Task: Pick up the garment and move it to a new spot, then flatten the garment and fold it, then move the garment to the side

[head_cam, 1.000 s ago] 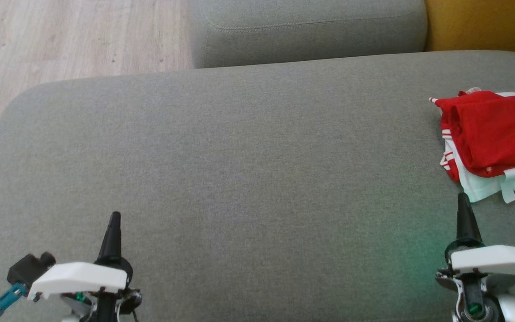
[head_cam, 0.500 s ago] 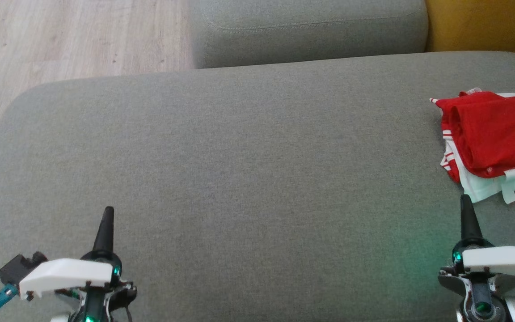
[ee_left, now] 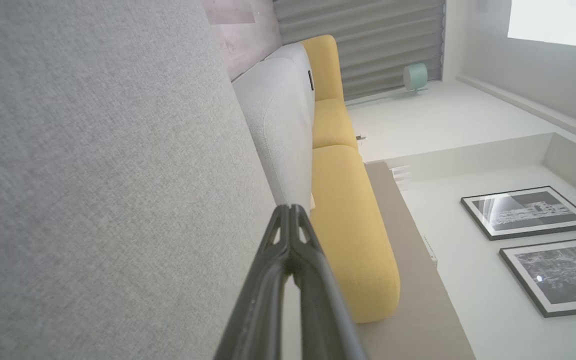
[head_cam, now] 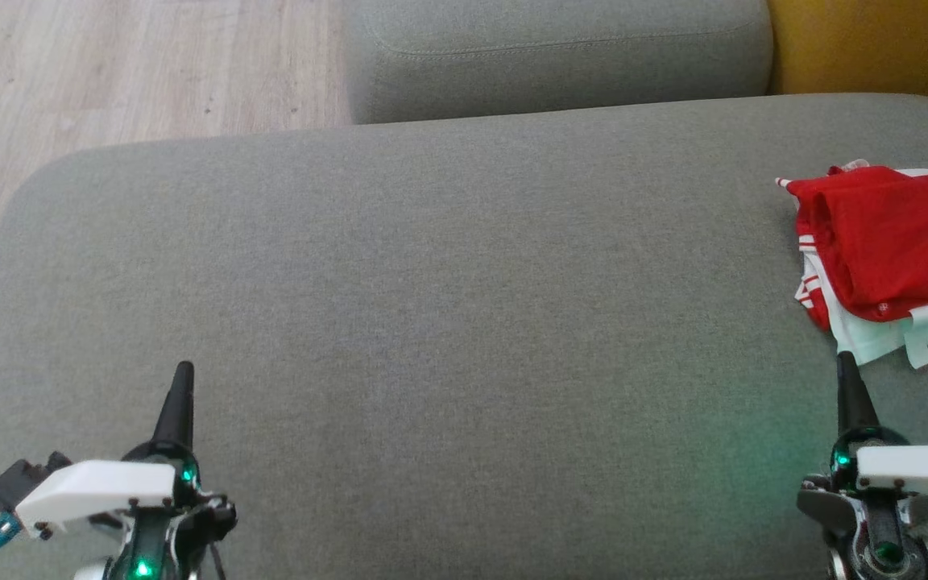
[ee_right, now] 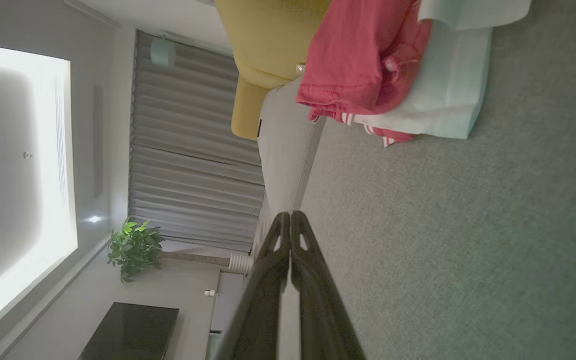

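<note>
The garment (head_cam: 891,242) is cut off by the right edge of the head view and the top edge of the right wrist view, and its white layers are largely hidden under the red fold. The bodies of the left gripper (head_cam: 183,370) and right gripper (head_cam: 845,361) are cut by the head view's bottom edge.

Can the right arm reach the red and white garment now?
Probably yes: the shut right gripper points toward the folded red and white garment, only bare grey sofa cushion between; it must open first.
</note>
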Controlling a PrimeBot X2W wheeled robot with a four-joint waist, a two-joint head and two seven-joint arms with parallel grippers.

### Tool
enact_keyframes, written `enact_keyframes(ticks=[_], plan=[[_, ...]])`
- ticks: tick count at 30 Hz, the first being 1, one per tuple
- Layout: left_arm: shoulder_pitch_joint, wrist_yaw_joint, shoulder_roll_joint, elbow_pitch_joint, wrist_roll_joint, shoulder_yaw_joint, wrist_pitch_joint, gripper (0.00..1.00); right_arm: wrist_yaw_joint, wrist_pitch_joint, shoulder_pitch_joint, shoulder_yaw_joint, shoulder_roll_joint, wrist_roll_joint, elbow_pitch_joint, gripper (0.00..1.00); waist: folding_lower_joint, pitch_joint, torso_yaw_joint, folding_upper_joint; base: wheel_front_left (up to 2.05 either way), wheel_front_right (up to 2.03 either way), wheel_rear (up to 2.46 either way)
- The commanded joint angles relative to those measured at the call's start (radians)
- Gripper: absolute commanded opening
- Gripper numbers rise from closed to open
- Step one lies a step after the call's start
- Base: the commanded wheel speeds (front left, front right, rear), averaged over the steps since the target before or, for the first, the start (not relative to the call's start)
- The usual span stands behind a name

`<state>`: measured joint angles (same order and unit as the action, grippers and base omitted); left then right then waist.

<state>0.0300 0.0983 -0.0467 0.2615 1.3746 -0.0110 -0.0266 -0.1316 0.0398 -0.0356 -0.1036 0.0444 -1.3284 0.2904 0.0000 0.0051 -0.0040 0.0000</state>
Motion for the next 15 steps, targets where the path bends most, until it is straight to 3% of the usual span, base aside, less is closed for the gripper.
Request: enact_keyframes(ticks=[1, 15], plan=[[0.054, 0.010, -0.016, -0.027, 0.027, -0.033, -0.008, 0.00, 0.001, 0.009, -0.062, 0.013, 0.007, -0.031, -0.041, 0.00, 0.0000, 0.000, 0.000, 0.0000, 0.00, 0.00, 0.00], [0.068, 0.023, -0.016, -0.021, 0.160, -0.065, -0.047, 0.00, 0.001, 0.047, -0.068, 0.000, 0.007, -0.182, -0.044, 0.00, 0.0000, -0.001, 0.003, 0.0000, 0.00, 0.00, 0.00]])
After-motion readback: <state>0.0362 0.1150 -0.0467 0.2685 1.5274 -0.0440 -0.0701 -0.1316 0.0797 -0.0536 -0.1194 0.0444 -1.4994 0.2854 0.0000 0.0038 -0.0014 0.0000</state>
